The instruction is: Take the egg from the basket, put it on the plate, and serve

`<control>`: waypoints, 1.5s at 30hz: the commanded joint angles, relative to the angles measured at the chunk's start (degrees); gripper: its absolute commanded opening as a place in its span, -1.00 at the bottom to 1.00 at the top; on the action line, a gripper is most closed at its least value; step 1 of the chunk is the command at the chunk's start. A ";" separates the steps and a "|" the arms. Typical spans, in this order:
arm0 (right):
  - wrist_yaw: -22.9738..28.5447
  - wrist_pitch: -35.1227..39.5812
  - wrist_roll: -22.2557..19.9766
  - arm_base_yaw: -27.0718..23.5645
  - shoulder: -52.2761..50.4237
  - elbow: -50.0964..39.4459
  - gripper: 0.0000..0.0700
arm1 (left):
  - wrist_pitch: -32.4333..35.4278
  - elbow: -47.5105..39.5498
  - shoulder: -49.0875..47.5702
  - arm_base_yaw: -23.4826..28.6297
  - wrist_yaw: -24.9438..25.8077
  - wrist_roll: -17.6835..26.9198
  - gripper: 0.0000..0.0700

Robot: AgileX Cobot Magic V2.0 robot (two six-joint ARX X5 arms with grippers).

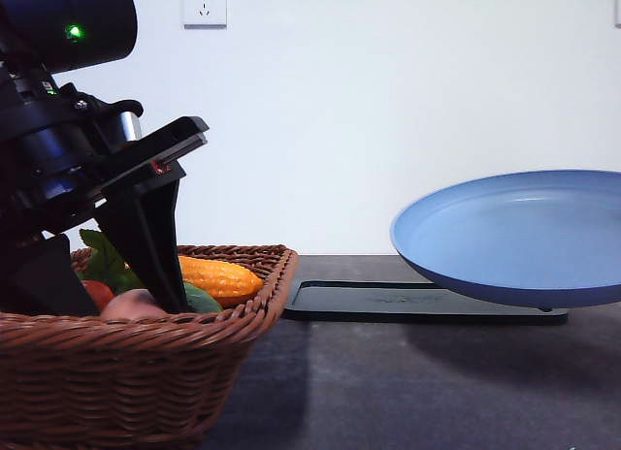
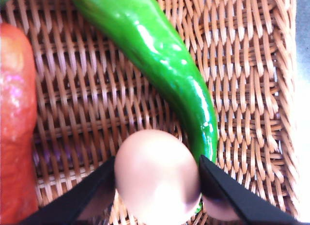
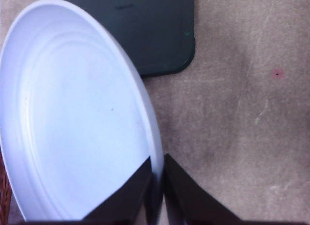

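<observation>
The pinkish egg (image 2: pixel 157 179) lies in the brown wicker basket (image 2: pixel 97 99), and my left gripper (image 2: pixel 157 162) is shut on it, one black finger pressed against each side. In the front view the left arm reaches down into the basket (image 1: pixel 126 372) at the left, where the egg (image 1: pixel 136 303) peeks above the rim. The blue plate (image 1: pixel 514 237) hangs tilted above the table at the right. My right gripper (image 3: pixel 157 174) is shut on the rim of the plate (image 3: pixel 72 113).
A long green pepper (image 2: pixel 160 55) lies against the egg, and a red-orange vegetable (image 2: pixel 14 123) sits beside it. A yellow corn cob (image 1: pixel 218 275) and green leaves (image 1: pixel 102 256) also fill the basket. A flat black tray (image 1: pixel 417 300) lies on the table under the plate.
</observation>
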 commanded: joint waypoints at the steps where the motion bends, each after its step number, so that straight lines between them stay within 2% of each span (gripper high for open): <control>1: -0.27 0.76 0.93 -0.11 0.22 0.74 -1.00 | 0.57 1.26 0.94 -0.42 0.44 1.76 -0.50; 7: -0.88 0.70 2.05 -0.08 0.24 0.74 -1.00 | -0.85 5.21 -1.66 -0.39 0.42 3.34 -0.52; 14: -6.87 0.56 3.66 0.55 0.42 0.74 -1.00 | -1.85 13.49 -6.60 -0.64 0.68 4.59 -0.52; 21: -8.40 -1.71 4.04 4.71 0.48 0.74 -1.00 | -0.62 21.64 -6.59 -5.29 1.73 8.55 -0.52; 33: -9.50 -3.08 5.12 14.78 3.20 0.74 -1.00 | 1.61 22.21 0.62 -17.66 1.65 11.35 -0.52; 38: -10.16 -3.63 5.14 16.80 3.40 0.74 -1.00 | 1.55 22.21 5.72 -19.38 1.55 14.24 -0.52; 45: -10.99 -4.59 5.09 17.22 3.40 0.74 -1.00 | 1.54 22.21 10.40 -19.61 1.46 14.54 -0.52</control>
